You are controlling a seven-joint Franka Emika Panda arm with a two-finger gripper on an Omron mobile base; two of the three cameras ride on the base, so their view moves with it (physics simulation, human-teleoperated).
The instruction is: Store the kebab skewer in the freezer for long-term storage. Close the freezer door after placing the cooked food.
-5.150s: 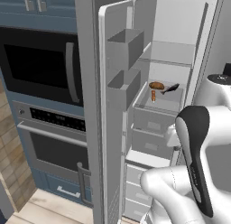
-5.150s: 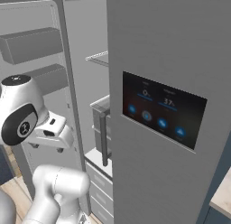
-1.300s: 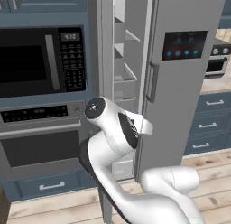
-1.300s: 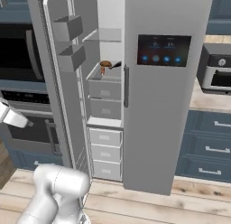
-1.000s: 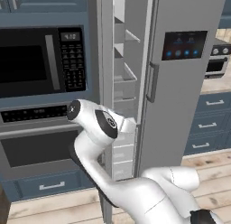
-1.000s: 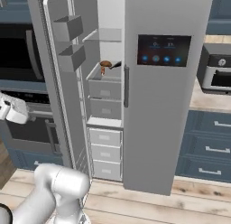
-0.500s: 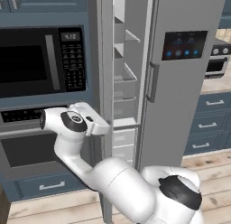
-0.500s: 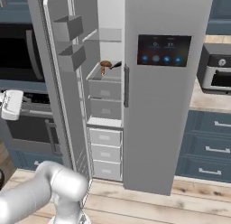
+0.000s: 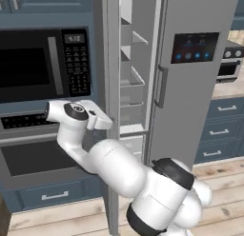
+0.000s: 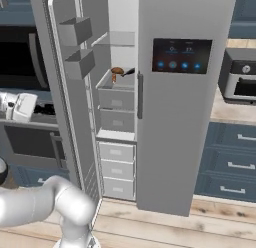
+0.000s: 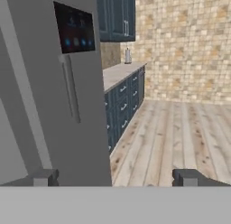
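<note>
Blue-grey kitchen cabinets and pale plank flooring surround the freezer (image 10: 117, 122), which I take as my landmark. Its tall grey freezer door (image 10: 67, 107) stands swung wide open to the left of the white interior, with two grey bins on its inner face. Inside, on a shelf above the white drawers, at about the height of the neighbouring door's handle, lies a small reddish-brown thing (image 10: 117, 72) with a dark-handled item (image 10: 129, 71) just beside it; at this size I cannot tell whether that brownish thing is the kebab skewer. To the right of the freezer stands the grey door with the dark touch display (image 10: 181, 56). To the left of the freezer sit the black microwave (image 9: 43, 63) and, below it, the wall oven (image 9: 40, 156).

My gripper (image 11: 114, 177) is out at the left of the freezer, in front of the oven stack and just beside the open door's outer edge. My two fingertips (image 11: 43, 177) stand as far apart as they go, with nothing between them. Past them I see the display door's face, a counter run, and a brick wall (image 11: 185, 42) beyond.
</note>
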